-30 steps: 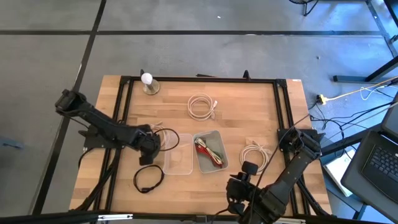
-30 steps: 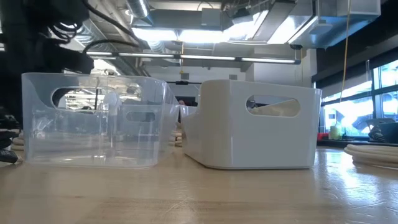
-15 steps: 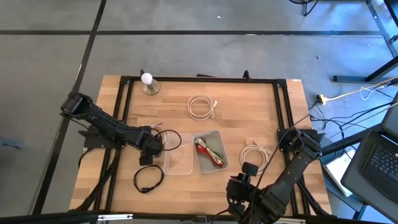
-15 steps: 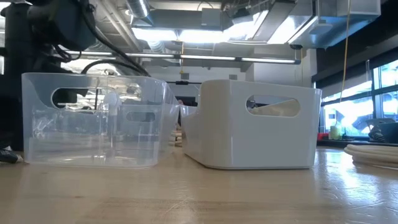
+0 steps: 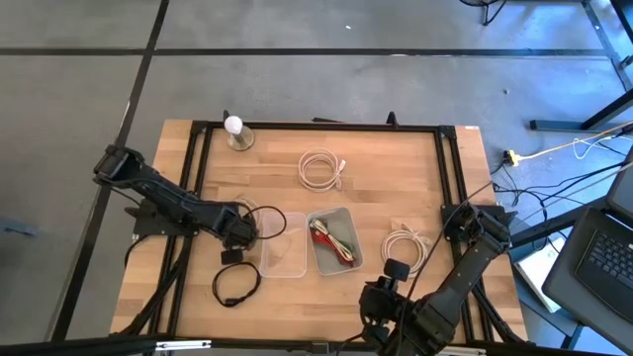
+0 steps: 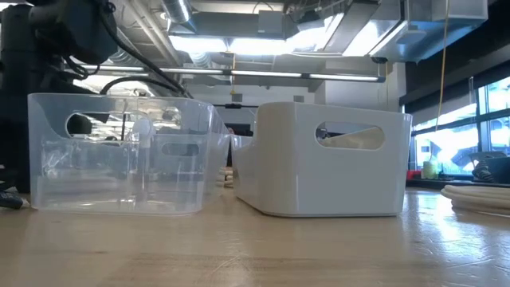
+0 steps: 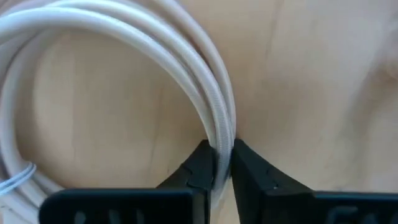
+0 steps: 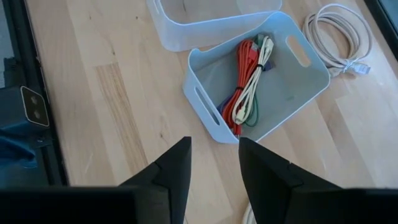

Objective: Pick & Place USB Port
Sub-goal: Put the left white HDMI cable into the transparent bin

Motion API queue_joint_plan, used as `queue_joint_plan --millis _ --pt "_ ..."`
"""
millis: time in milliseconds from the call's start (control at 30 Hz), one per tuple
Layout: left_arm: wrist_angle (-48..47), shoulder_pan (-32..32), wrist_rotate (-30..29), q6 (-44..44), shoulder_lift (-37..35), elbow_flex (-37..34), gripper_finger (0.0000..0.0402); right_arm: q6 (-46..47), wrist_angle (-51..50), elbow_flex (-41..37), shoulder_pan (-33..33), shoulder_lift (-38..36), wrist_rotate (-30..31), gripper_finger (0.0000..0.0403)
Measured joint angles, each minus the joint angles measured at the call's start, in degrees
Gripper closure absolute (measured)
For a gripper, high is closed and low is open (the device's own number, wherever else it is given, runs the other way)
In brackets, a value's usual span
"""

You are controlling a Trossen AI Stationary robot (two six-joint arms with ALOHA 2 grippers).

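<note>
Left wrist view shows the left gripper pinching a round coil of white cable that lies flat on the pale wooden table; the two dark fingers press on the cord from both sides, so the jaws are clamped on it. High view shows that same left gripper down low at the left side of the table, with the white cable right by the clear plastic bin. Just in front of the gripper lies a black cable loop. Beside the clear bin sits a light grey plastic bin holding red, green and cream cables. To its right lies another white cable coil, and farther back a third white coil and a white ball on a round stand. Right wrist view shows the right gripper hanging over the near edge of the table with its fingers spread apart and nothing between them, looking down on the grey bin. Low view shows the clear bin and the grey bin side by side, with a dark arm behind the clear one; the pinched cable is hidden there.
</note>
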Motion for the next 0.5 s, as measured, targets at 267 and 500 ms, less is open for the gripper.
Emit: queue_joint_plan --millis 267,500 --pt "-13.3 -1.9 -4.9 -6.2 -4.9 0.2 0.0373 0.0 0.1 0.0 0.1 0.0 0.0 0.0265" --pt "-27.8 -7.6 -8.0 -16.0 -12.3 7.7 0.0373 0.0 0.1 0.0 0.2 0.0 0.1 0.0265"
